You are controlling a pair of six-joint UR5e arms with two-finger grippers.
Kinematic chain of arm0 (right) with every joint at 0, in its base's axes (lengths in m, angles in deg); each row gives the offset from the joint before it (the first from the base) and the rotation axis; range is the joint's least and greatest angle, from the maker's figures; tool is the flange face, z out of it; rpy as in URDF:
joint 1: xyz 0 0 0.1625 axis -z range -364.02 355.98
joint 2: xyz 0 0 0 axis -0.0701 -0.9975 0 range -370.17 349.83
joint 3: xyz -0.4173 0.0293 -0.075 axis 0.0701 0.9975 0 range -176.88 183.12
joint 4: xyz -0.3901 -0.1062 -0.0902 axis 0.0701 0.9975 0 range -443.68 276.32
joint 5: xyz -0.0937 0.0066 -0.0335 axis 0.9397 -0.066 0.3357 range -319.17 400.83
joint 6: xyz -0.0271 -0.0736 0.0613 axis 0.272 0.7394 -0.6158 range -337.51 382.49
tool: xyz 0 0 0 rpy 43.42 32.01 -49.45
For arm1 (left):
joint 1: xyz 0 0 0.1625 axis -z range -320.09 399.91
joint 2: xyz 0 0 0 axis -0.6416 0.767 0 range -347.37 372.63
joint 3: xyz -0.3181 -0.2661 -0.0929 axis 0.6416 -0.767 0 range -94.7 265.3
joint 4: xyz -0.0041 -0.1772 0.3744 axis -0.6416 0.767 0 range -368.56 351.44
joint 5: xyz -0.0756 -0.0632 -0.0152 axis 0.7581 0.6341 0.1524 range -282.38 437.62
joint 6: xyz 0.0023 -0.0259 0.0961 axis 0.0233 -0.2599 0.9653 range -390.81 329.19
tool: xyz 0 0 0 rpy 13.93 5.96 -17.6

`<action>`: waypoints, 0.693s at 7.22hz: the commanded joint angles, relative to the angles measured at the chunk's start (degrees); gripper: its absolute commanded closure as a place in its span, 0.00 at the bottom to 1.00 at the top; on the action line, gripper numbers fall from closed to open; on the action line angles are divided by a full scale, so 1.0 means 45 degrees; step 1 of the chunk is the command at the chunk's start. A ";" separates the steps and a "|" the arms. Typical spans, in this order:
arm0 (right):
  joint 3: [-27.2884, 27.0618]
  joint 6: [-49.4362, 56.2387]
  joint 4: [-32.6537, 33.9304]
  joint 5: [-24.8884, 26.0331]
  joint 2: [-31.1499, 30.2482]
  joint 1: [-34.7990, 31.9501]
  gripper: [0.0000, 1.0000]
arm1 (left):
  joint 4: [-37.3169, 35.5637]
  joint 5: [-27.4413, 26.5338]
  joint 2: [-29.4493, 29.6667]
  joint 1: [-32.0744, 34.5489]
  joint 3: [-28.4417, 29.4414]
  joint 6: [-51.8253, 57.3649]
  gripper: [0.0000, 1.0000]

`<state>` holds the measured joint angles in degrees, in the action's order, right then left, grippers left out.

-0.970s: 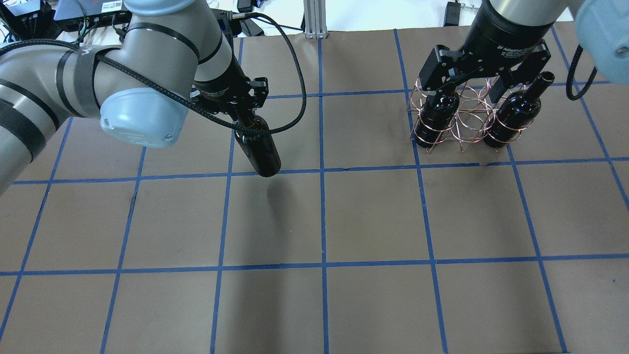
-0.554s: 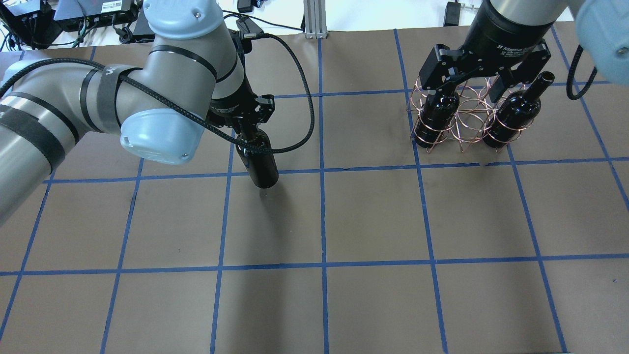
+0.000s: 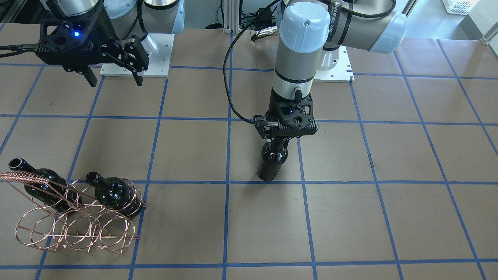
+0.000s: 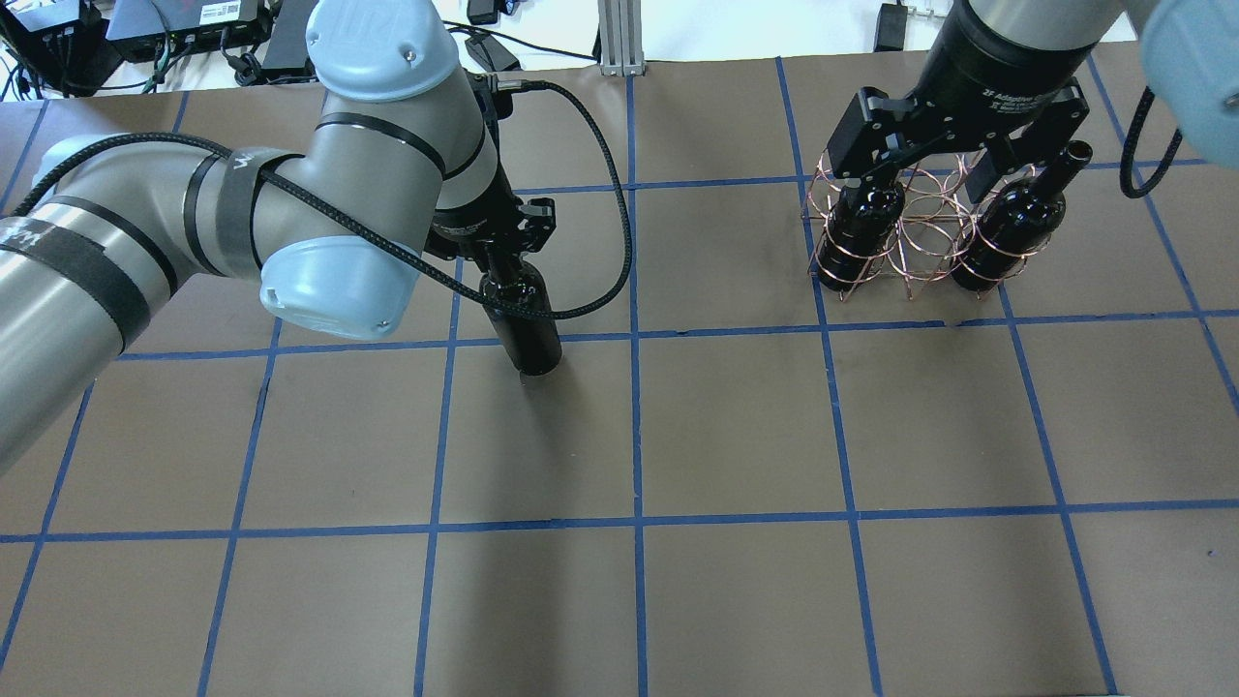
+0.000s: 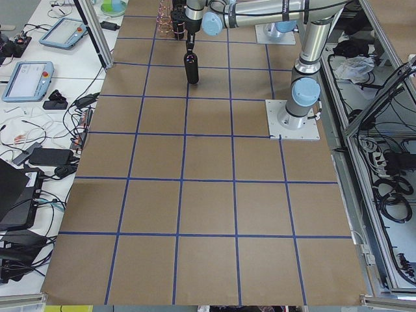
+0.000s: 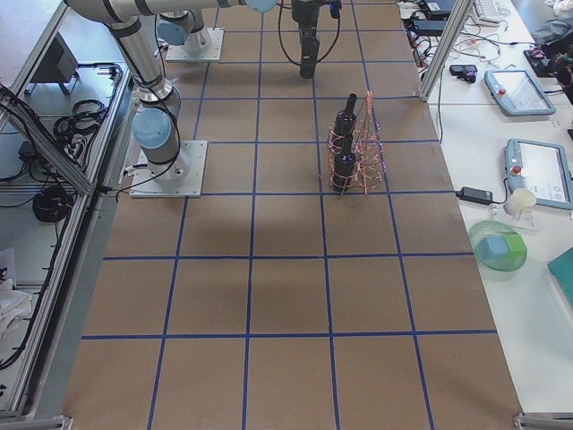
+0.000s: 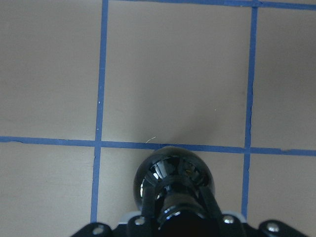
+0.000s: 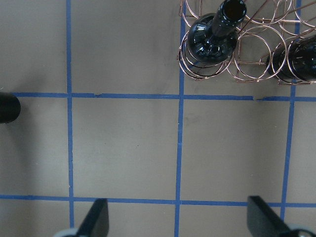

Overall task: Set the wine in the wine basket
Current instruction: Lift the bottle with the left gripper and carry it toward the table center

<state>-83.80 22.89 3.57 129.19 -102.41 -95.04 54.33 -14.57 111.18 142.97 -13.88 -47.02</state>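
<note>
The left gripper (image 3: 278, 144) clamps the upright wine bottle (image 3: 269, 168) by its neck, well apart from the wine basket (image 3: 24, 177); the right gripper (image 3: 116, 82) gapes empty.

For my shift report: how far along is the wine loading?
Done: two bottles stand in the outer slots of the wine basket. In hand: the left gripper holds the third bottle upright by its neck, mid-table. Left: carrying it into the empty middle slot.

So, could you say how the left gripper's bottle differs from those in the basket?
The held bottle is clamped at the neck by the left gripper; the basket bottles stand ungripped. It is over open table; they sit in the wine basket's end rings. All are glossy black.
</note>
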 commanded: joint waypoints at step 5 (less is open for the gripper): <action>0.0000 0.0127 -0.0226 -0.0026 -0.0360 -0.0007 0.00 | -0.0186 0.0077 0.0286 0.0028 -0.0050 0.0010 0.48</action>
<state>-83.77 23.24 2.90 129.07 -103.27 -95.02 53.51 -14.29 112.31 143.09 -14.10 -46.77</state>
